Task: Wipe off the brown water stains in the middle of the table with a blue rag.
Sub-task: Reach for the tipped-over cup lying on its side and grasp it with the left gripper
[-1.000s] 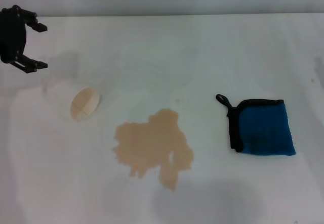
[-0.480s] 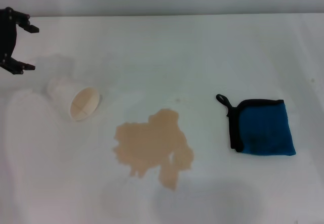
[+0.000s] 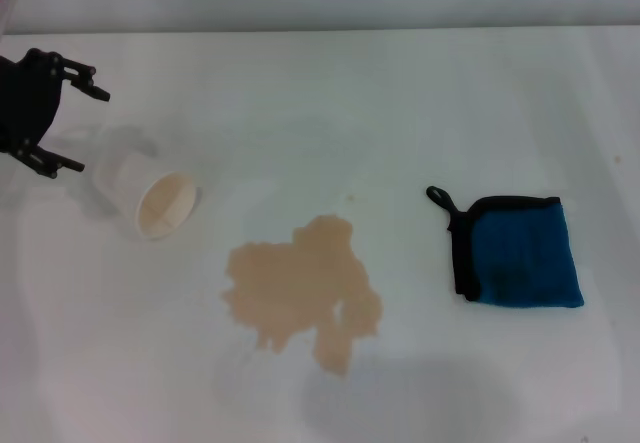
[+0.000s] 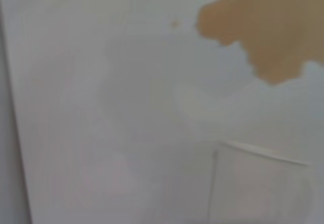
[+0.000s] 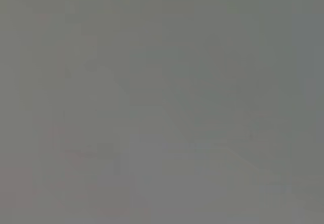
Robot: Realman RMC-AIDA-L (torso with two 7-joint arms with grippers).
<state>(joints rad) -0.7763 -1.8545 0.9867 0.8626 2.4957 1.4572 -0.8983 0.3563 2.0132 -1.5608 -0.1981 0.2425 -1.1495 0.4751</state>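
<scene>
Bench (image 3: pixel 400 103): plain white top, carrying all items listed.

Brown water stains (image 3: pixel 300 293): one tan, lobed blotch at the middle of the bench, toward the near side; not yet wiped. Also shown in part in the left wrist view.

Blue rag (image 3: pixel 520 253): square cloth with black edging, lying flat to the right of the stains and well apart from them; loop corner points far-left. Untouched.

Paper cup (image 3: pixel 150 195): white, tipped on its side at the left, mouth turned toward the stains, clear of the blotch.

Left pincer (image 3: pixel 62 113): at the far left edge, just beside the cup's base, fingers spread, holding nothing.

Right pincer: not seen in any view.

Step in hand, as judged: fetching the rag. The rag lies on the right, so the right arm is the natural one for it. Advice: come down on the rag's middle, pinch up a fold so that a broad face stays underneath, then press flat and sweep from the blotch's outer lobes inward, to avoid spreading liquid toward the cup.

Hard to make out: the right wrist view shows only uniform grey. The left arm is cut off by the frame. Whether any liquid remains in the cup cannot be told.
</scene>
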